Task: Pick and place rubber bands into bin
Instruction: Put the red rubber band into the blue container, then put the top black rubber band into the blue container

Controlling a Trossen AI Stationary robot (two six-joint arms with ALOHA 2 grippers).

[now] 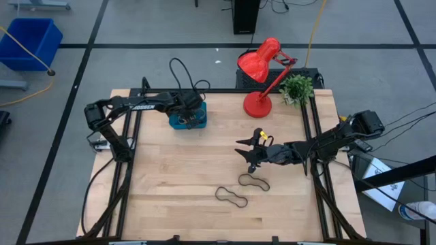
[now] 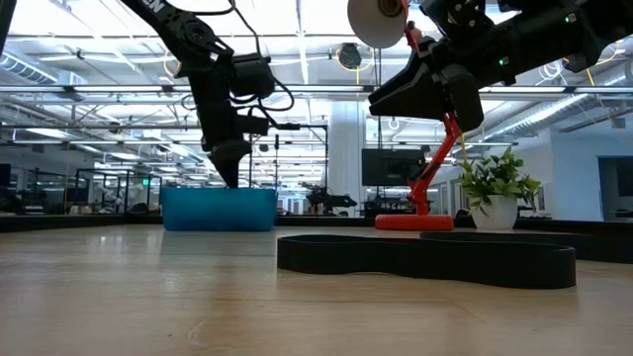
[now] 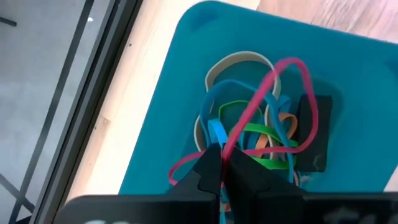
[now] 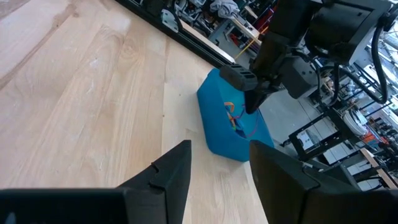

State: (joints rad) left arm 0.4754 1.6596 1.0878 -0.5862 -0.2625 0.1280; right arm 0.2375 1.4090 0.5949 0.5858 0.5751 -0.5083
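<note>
High view: the left pincer (image 1: pixel 193 117) is seen poised directly over the bin (image 1: pixel 178 122), which stands near the far left part of the desk (image 1: pixel 177 177). Seen from the left wrist, its fingers (image 3: pixel 208 171) are pressed nearly together with a pink-red band (image 3: pixel 273 84) pinched between them; that band loops out over the heap of rubber bands (image 3: pixel 249 134) lying inside the bin (image 3: pixel 168 106), where blue, green, orange and tan loops are tangled together. Whether the pink-red band is touching the heap cannot be told.

The right pincer (image 1: pixel 251 155) is held above the middle of the desk, right of centre, with its two fingers (image 4: pixel 171 171) spread well apart and nothing between them. In the right wrist view the bin (image 4: pixel 221 134) is seen across bare wood, with the left pincer (image 4: pixel 252 102) dipped into it.

Two black bands are left lying on the desk: one (image 1: pixel 253 181) just in front of the right pincer, the other (image 1: pixel 231 197) beside it, nearer the front edge; they lie close together but apart. In the low view one of them (image 2: pixel 425 257) fills the foreground. A red lamp (image 1: pixel 262 71) and a small potted plant (image 1: pixel 297 87) are set at the far right edge of the desk.
</note>
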